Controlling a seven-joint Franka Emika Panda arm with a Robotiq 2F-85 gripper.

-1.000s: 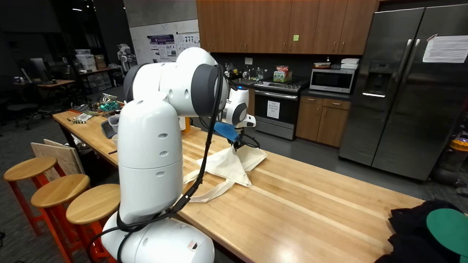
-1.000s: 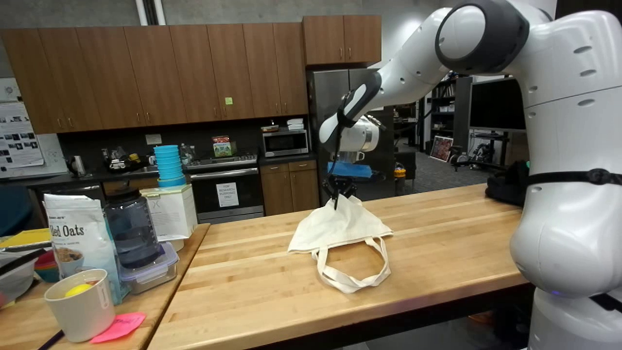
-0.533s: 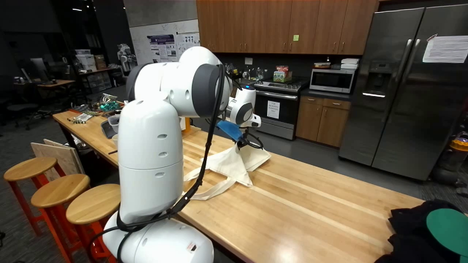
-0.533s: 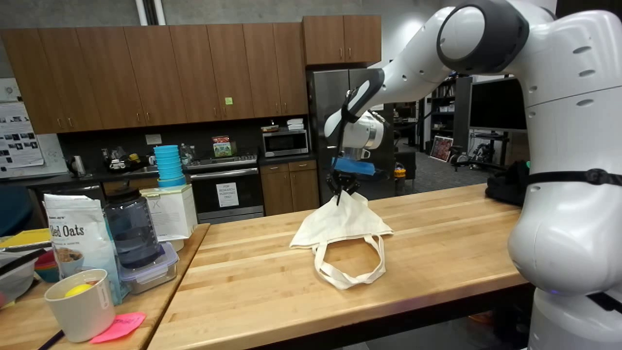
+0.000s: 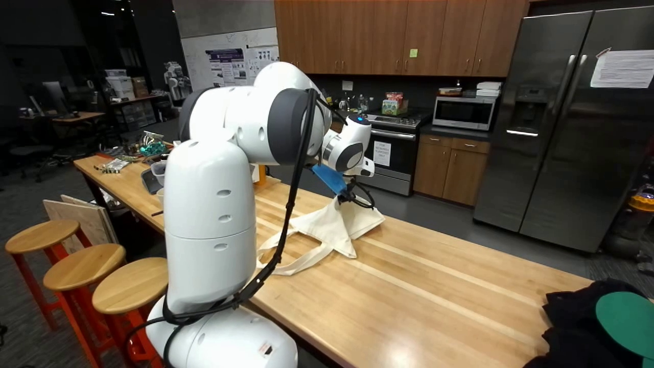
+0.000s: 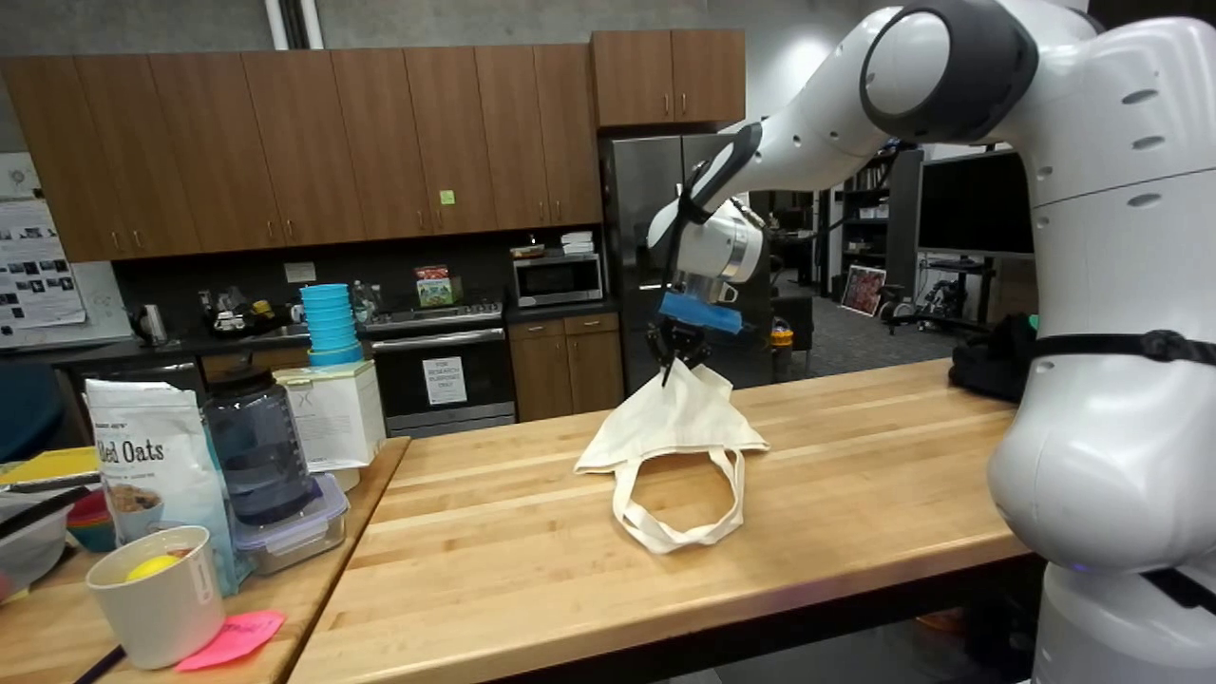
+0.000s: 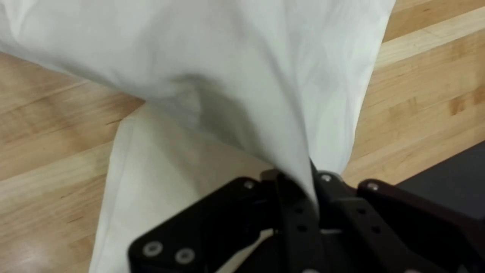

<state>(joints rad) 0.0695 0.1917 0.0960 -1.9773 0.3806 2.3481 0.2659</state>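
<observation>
— What has the black, two-fingered robot gripper got?
— A raised peak of the cream, tent-shaped cloth tote bag, pinched tight.
— Where is that bag?
— On the long, pale-brown wooden table, at six o'clock below the gripper in an exterior view.
— And its looped, cream cloth handles?
— Lying on the table, farther toward six o'clock.
</observation>
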